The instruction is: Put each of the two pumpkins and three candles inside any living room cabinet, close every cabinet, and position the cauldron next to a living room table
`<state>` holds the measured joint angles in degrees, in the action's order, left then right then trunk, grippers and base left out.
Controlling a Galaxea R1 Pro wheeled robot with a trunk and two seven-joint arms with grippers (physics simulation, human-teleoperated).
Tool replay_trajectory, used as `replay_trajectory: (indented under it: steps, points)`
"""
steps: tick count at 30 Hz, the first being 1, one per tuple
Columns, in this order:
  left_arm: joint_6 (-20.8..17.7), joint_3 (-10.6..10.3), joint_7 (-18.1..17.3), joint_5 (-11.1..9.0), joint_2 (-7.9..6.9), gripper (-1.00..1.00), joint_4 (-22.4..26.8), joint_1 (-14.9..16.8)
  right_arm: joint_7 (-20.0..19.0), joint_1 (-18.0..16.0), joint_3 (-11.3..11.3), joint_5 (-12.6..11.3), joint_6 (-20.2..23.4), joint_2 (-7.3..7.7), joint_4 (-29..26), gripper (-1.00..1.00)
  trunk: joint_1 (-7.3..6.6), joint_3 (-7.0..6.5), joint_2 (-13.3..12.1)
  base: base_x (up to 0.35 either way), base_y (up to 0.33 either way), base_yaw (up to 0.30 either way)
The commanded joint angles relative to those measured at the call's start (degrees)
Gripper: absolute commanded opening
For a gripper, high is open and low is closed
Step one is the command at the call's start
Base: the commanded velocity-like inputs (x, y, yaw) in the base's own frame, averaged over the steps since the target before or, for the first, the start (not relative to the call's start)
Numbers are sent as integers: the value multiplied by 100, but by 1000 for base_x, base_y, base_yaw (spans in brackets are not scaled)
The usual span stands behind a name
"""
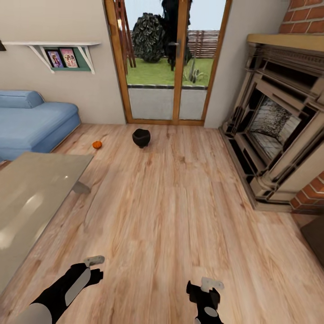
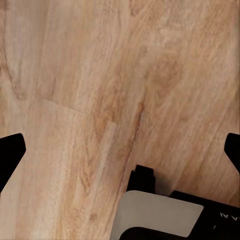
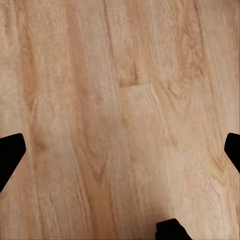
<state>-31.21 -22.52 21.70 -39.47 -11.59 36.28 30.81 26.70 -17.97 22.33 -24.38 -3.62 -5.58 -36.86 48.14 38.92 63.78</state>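
Observation:
A small orange pumpkin (image 1: 97, 144) lies on the wood floor near the sofa's corner. The black cauldron (image 1: 141, 137) stands on the floor to its right, in front of the glass doors, well apart from the table (image 1: 31, 198) at the left. My left gripper (image 1: 94, 261) and right gripper (image 1: 211, 284) hang low over bare floor at the near edge, far from both. In the wrist views the left gripper (image 2: 120, 150) and right gripper (image 3: 120, 150) are open, with only floorboards between the fingers. The candles are out of view.
A blue sofa (image 1: 31, 121) sits at the back left under a wall shelf (image 1: 58, 49). A large fireplace (image 1: 279, 130) takes up the right side. A dark-brown corner (image 1: 315, 236) shows at the right edge; whether it is the cabinet I cannot tell. Open floor runs down the middle.

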Motion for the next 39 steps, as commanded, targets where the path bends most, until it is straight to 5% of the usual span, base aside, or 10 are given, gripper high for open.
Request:
replay_trajectory:
  steps: [1, 5, 9, 17, 39]
  points:
    - [-10, -42, 54, -60, -9, 100, 11, 4, 38, -5, -19, -59, -57, 4, 2, 100, 4, -5, 3, 341, 0, 0]
    - [-9, -42, 54, -60, -5, 100, 11, 4, 45, -5, -388, -58, -90, 5, 3, 100, 4, -43, 3, 341, 0, 0]
    - [38, -42, 54, -60, -2, 100, 11, 4, 75, -5, -519, -58, -87, 30, 3, 100, 4, -82, 3, 341, 0, 0]
    - [112, -42, 54, -59, -1, 100, 11, 4, 462, -5, -544, -58, -105, 38, 3, 100, 4, -158, 3, 341, 0, 0]
    - [115, -42, 54, -60, 16, 100, 11, 3, 500, -5, -527, -15, -310, 22, 3, 100, 4, -368, 3, 341, -21, 0]
